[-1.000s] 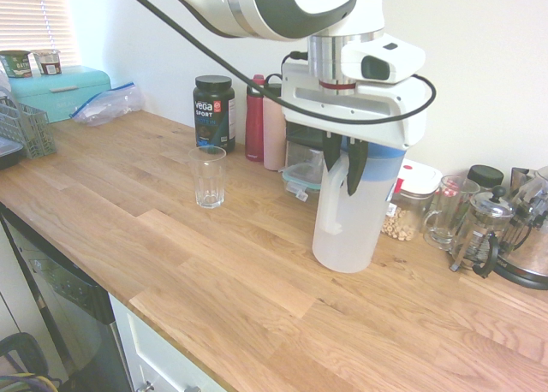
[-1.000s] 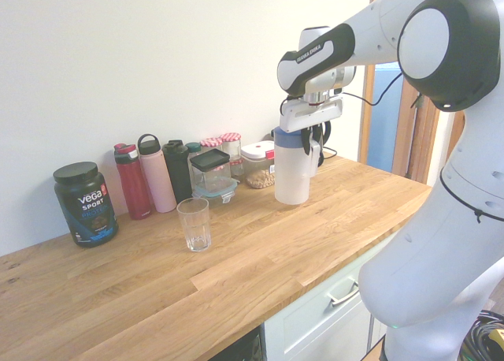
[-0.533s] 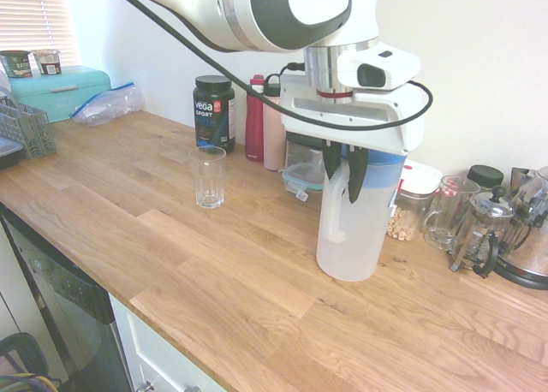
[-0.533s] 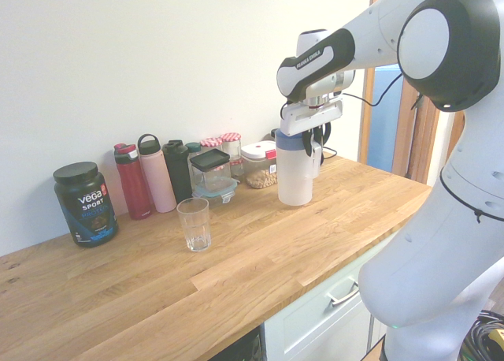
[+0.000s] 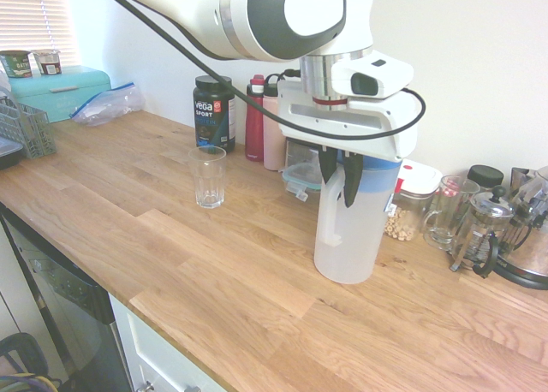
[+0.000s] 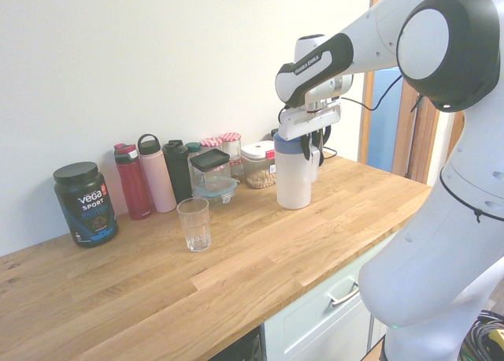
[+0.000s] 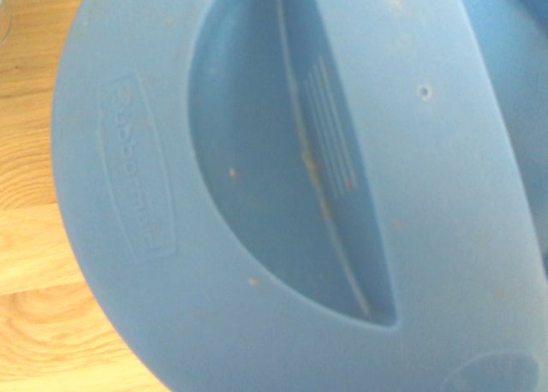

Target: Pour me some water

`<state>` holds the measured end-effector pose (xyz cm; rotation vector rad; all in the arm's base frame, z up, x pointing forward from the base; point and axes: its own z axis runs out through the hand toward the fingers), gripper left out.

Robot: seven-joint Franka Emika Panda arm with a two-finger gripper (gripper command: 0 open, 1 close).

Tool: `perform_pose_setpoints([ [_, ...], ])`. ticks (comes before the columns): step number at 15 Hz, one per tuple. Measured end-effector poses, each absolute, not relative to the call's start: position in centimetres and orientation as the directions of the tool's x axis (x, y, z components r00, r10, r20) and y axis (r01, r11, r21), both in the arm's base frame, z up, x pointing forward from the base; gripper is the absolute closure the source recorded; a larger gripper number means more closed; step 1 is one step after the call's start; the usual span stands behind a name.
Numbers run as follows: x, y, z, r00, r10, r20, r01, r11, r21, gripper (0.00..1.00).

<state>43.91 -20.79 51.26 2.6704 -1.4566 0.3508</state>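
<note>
A tall frosted-white jug [image 5: 353, 225] with a blue lid [image 7: 282, 178] stands upright on the wooden counter [image 5: 171, 246], right of centre. The water [image 5: 351, 259] shows only as a faint grey tint in its lower part. My gripper [image 5: 339, 176] comes down from above and is shut on the jug's handle [image 5: 330, 208]; the second exterior view shows the same hold on the jug [image 6: 293, 180] by the gripper [image 6: 310, 145]. I cannot tell whether the jug's base touches the counter. An empty clear glass [image 5: 208, 176] stands to the jug's left, also seen as the glass [image 6: 194, 225].
Against the wall stand a black tub [image 5: 214, 112], drink bottles [image 5: 255, 118] and lidded containers [image 5: 416, 197]. A glass mug [image 5: 447, 212], a French press [image 5: 481, 229] and a kettle [image 5: 531, 246] crowd the right end. A teal bread box [image 5: 58, 91] and a dish rack [image 5: 24, 127] sit far left.
The gripper and the jug have shifted a little downward. The glass has not moved.
</note>
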Motion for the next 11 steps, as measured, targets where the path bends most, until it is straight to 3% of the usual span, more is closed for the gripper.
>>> perform_pose_setpoints([
  [11, 43.0, -20.9, 53.7, 0.498, -0.838, 0.224, -0.851, -0.522, -0.061, 0.0],
])
